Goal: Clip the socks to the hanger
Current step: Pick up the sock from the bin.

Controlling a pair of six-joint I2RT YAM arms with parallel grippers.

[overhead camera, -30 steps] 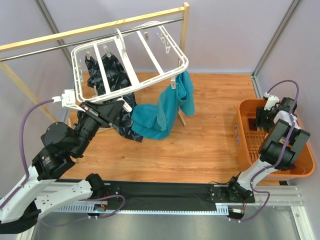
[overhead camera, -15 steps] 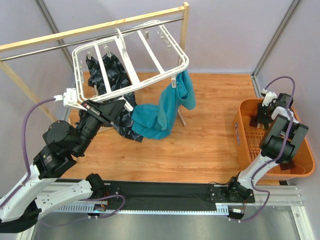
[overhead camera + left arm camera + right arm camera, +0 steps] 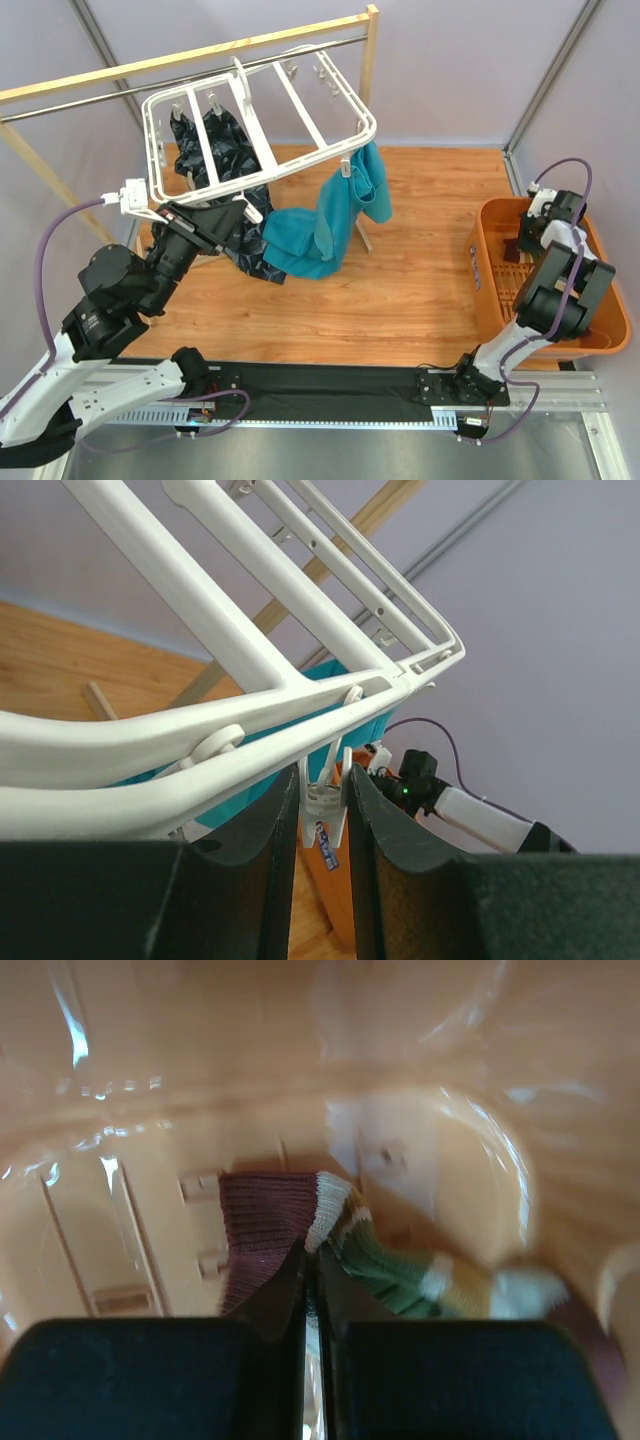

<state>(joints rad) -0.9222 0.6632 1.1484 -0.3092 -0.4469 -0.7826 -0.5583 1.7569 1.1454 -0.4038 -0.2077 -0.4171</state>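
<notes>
A wooden rack (image 3: 200,53) with a metal rail spans the upper left of the overhead view, above an orange-brown wooden table (image 3: 420,290). Hung from the rail, and tilted, is the hanger (image 3: 252,120), a white plastic frame with crossbars and small dangling clips. A teal cloth (image 3: 330,225) hangs from its right edge and a dark navy patterned cloth (image 3: 215,135) from its left half. At the right edge of the frame sits an orange basket (image 3: 480,290). The left gripper (image 3: 325,785), at the hanger's near-left corner in the overhead view, has its fingers nearly together and appears to pinch a small white clip (image 3: 325,815) under the rim. The right gripper (image 3: 310,1270) is down inside the basket with its fingers pressed together on a sock (image 3: 268,1225), which lies on the basket floor in the middle of the wrist view. The bite is at the edge of the maroon cuff, beside a cream band, and green stripes trail off to the right. The sock looks light, soft and limp, so it would probably droop from any single hold and stretch if tugged. The doubled cuff seems the firmest place to hold, though so shallow a bite could slip. The hanger looks stiff but light and likely to swing.
</notes>
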